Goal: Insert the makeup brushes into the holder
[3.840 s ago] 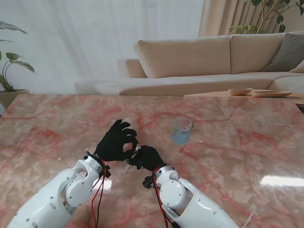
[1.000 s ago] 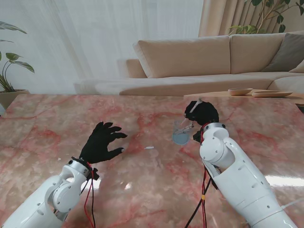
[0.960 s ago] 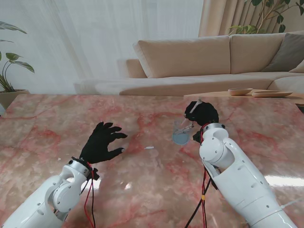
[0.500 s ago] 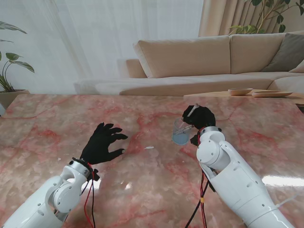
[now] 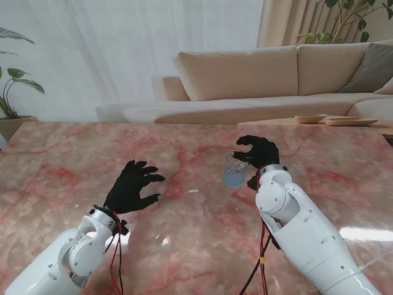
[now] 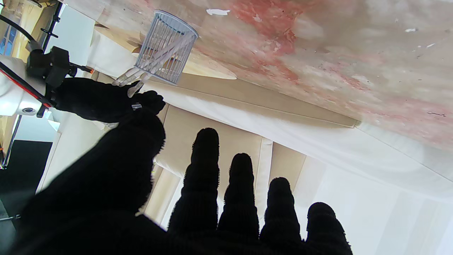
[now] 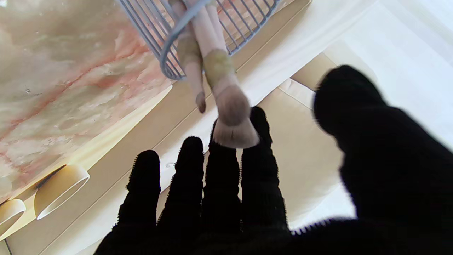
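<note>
The pale blue wire holder (image 5: 234, 171) stands upright on the marble table (image 5: 73, 160), right of centre. Three pale-handled makeup brushes (image 7: 231, 120) lean inside it, bristle ends sticking out over the rim. My right hand (image 5: 258, 151) hovers just beyond and beside the holder, fingers spread, holding nothing; its fingertips (image 7: 260, 122) are right by the largest brush head. The left wrist view shows the holder (image 6: 166, 47) with the brushes slanting toward the right hand (image 6: 92, 101). My left hand (image 5: 132, 185) floats open over the table, left of centre, nothing in it.
A small white scrap (image 5: 193, 191) lies on the table between the hands. Beyond the far edge are a beige sofa (image 5: 245, 74) and a low side table with two shallow dishes (image 5: 310, 118). A plant (image 5: 12, 86) stands at the far left.
The right hand held a brush above the holder; the brush now rests in the holder and the fingers have spread off it. The left hand has barely moved.
</note>
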`<state>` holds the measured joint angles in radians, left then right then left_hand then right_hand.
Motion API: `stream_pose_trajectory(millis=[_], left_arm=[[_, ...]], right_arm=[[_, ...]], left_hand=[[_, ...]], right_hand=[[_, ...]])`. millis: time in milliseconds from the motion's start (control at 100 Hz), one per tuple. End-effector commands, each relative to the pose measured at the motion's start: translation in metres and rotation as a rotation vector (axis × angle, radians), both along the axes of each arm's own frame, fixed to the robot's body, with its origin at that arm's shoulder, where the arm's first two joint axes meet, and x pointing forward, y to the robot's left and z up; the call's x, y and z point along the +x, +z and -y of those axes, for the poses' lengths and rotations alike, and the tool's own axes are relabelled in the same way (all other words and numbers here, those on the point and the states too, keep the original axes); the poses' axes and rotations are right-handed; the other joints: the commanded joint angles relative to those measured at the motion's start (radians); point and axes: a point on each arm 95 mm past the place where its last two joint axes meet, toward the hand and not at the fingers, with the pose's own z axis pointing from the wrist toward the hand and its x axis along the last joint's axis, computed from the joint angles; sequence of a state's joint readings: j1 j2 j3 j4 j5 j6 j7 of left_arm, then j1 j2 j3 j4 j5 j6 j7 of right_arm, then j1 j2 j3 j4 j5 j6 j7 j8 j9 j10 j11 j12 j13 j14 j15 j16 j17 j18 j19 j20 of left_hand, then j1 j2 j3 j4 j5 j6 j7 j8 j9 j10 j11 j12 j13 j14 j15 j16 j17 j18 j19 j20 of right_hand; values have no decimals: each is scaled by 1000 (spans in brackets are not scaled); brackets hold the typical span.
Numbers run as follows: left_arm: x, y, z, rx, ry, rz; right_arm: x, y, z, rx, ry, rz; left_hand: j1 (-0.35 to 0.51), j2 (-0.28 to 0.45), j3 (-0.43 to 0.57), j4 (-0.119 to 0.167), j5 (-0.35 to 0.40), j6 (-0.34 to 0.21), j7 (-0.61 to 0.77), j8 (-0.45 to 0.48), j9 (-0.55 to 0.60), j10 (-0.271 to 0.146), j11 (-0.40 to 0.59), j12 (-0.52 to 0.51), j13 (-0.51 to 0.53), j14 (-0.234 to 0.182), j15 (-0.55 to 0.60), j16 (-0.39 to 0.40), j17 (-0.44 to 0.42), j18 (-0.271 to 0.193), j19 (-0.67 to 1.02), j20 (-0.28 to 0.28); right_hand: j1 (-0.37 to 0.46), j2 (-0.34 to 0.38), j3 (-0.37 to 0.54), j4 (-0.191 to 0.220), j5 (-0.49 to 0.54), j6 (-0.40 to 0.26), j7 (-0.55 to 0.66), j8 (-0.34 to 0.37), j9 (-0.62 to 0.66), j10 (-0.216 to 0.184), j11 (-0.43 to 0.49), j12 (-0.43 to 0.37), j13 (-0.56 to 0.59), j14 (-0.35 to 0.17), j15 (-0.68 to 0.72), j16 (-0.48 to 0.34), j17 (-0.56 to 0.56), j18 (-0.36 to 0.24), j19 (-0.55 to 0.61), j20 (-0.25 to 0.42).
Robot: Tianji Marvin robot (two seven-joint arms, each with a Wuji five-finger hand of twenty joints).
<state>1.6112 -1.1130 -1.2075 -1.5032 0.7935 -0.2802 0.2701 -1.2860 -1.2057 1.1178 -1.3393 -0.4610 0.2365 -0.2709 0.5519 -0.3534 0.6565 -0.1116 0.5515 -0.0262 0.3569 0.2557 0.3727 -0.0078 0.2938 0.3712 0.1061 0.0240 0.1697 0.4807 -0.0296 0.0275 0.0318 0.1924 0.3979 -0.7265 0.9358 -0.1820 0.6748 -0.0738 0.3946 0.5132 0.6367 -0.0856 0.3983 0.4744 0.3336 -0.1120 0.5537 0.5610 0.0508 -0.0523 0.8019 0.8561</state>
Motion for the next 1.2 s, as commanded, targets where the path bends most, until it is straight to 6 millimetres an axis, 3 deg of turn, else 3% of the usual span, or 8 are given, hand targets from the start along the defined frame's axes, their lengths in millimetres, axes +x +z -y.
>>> stream_pose_trajectory(millis=[0,190,370,540,850,960,1120,1190], left_arm=[[-2,-3,0,-3,-4,-5],[-2,0,0,-19,-11,-1],[-2,2,0,-31,-23,4],[-4,5,3,-45,-32,10],[-11,12,8,-89,-47,24],[-13,13,11,-119,-52,36],[-15,15,18,-163,-77,27],[-17,16,21,-184,-92,22]], right_arm=[[-4,-3,1,1,11,-4],[-11,6,11,-24,22,51],[-27,18,22,-41,39,112],[-50,26,29,-70,82,179],[-108,34,33,-140,194,293],[-129,32,33,-169,223,318],[-154,20,32,-214,270,320],[-161,14,31,-225,296,311]], left_hand=[[-29,23,-23,28,-8,7,-8,-5,-37,1,-18,-10,-28,-22,-36,10,3,-29,-33,-12],[-55,13,-82,28,-26,24,-34,-18,-63,-8,-34,-26,-23,-26,-52,-9,5,-45,1,20],[-51,38,-186,38,-31,26,-49,-28,-63,-7,-35,-34,-11,-28,-50,-20,-23,-10,76,174],[-62,47,-212,38,-41,34,-57,-31,-61,-7,-36,-35,-4,-26,-50,-21,-21,-10,85,202],[-33,73,-324,52,-99,71,-169,-91,-57,-6,-65,-84,23,-8,-76,-82,-24,-27,154,382],[-32,78,-366,55,-109,103,-249,-139,-77,16,-60,-126,38,7,-76,-131,41,-46,160,314],[16,163,-606,72,-120,118,-287,-162,-103,19,-54,-151,30,5,-50,-166,15,-78,369,83],[-5,186,-638,72,-127,122,-292,-164,-113,22,-58,-153,27,14,-44,-166,21,-76,384,71]], right_hand=[[-54,13,-37,41,-70,17,-47,-9,-75,-5,-41,-52,-48,-17,-81,-58,-38,-20,-99,-53],[-84,159,-323,94,-169,39,-115,-50,-172,-7,-94,-152,-57,-14,-228,-145,-52,-31,-260,-134],[-219,133,-206,125,-189,39,-123,-58,-178,-9,-103,-168,-37,-7,-268,-166,-41,-18,-281,-149],[-258,140,-176,131,-192,29,-132,-60,-174,-17,-119,-173,-15,-11,-302,-182,-20,-11,-292,-163],[-321,167,-148,139,-209,13,-183,-82,-157,-33,-205,-235,52,-33,-403,-259,64,-36,-348,-278],[-345,179,-143,139,-216,15,-220,-102,-151,-30,-236,-272,80,-30,-433,-296,100,-46,-380,-365],[-394,210,-141,136,-224,43,-270,-145,-153,-9,-281,-339,96,-22,-479,-363,129,-90,-393,-463],[-422,232,-145,134,-240,52,-282,-153,-165,-1,-291,-349,92,-19,-485,-372,133,-101,-392,-475]])
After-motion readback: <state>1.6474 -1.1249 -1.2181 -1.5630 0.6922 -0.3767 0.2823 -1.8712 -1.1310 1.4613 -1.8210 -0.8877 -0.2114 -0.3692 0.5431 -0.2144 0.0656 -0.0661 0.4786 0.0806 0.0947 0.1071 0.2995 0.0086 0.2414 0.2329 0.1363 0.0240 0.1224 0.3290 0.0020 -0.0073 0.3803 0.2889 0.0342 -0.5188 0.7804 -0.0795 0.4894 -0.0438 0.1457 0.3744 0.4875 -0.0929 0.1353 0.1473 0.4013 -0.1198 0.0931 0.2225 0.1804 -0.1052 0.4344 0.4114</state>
